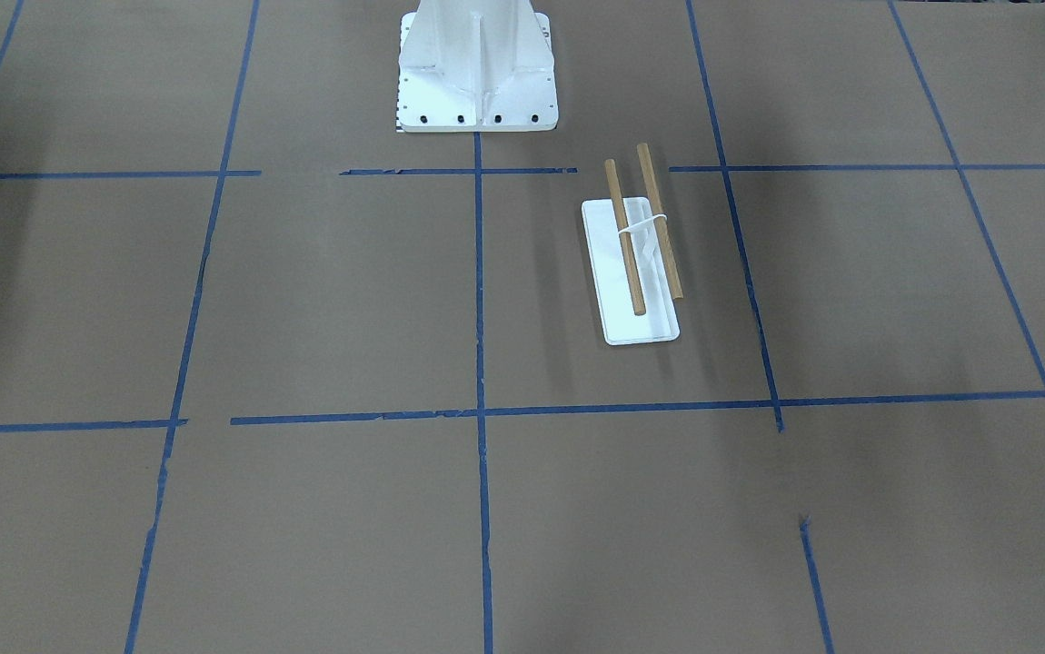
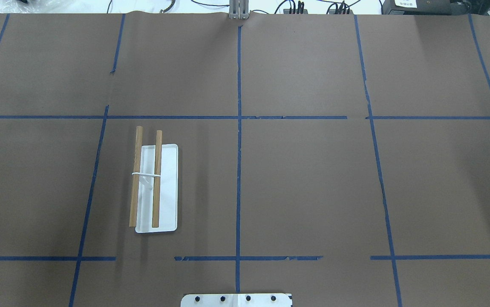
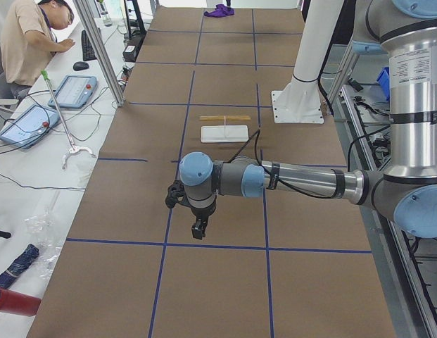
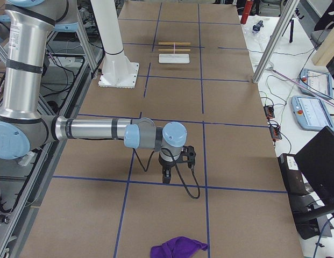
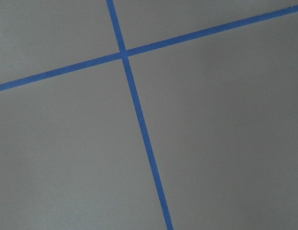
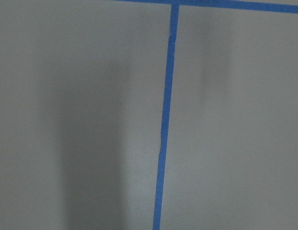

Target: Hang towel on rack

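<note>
We record: rack (image 2: 166, 187) standing on the worktop (image 2: 304, 183), on the robot's left half. Purple towel (image 4: 178, 248) lies at the worktop's right end, well apart from it. Left pincer (image 3: 198, 230) and right pincer (image 4: 166, 177): we cannot tell how wide.

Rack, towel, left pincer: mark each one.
rack (image 2: 168, 187): overhead view, bare part of the white base.
towel (image 4: 179, 247): exterior right view, middle of the purple cloth.
left pincer (image 3: 198, 234): exterior left view, between the fingertips.
</note>
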Robot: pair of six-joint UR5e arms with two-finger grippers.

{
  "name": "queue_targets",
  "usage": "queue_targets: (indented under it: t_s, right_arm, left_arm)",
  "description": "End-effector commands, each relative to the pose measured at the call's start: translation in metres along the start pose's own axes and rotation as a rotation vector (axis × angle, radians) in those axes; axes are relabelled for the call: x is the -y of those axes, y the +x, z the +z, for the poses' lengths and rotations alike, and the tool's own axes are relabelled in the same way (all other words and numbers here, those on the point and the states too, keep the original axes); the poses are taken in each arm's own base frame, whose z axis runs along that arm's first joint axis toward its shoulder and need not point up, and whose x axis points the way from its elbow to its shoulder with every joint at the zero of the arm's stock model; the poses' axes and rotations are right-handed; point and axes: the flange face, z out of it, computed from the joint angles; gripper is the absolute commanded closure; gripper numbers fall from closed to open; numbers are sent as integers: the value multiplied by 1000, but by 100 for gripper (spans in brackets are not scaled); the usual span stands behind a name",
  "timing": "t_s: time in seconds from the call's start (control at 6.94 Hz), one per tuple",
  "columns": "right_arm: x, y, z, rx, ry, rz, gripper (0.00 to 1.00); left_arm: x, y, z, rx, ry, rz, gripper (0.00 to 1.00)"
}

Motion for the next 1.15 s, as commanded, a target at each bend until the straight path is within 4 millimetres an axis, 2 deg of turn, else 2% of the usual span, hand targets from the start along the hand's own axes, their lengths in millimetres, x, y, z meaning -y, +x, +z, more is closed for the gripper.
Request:
queue_targets:
  t_s: [0.0,0.29,0.43,0.58,0.72,0.86,1.01]
  right_arm:
    - [1,0,0,-2,1,-3,0]
    - [1,-3,-2,-3,6,-11,0]
    - [4,-5,-5,-1,11,-15,0]
    - [8,-15,-14,5,33,-33,0]
    - [11,-29,-30,-7,67,-67,0]
    - [28,-49,-53,-6,115,-107,0]
    - [28,-57,-62,-10,175,-165,0]
  left_arm:
    - [1,1,-2,3,5,6,0]
    - [3,2,-3,11,7,12,0]
    - [16,8,-11,16,24,31,0]
    - [25,14,-18,9,42,47,0]
    - [38,28,-34,21,76,89,0]
    - [57,40,-50,35,128,141,0]
    - [79,48,-60,44,208,216,0]
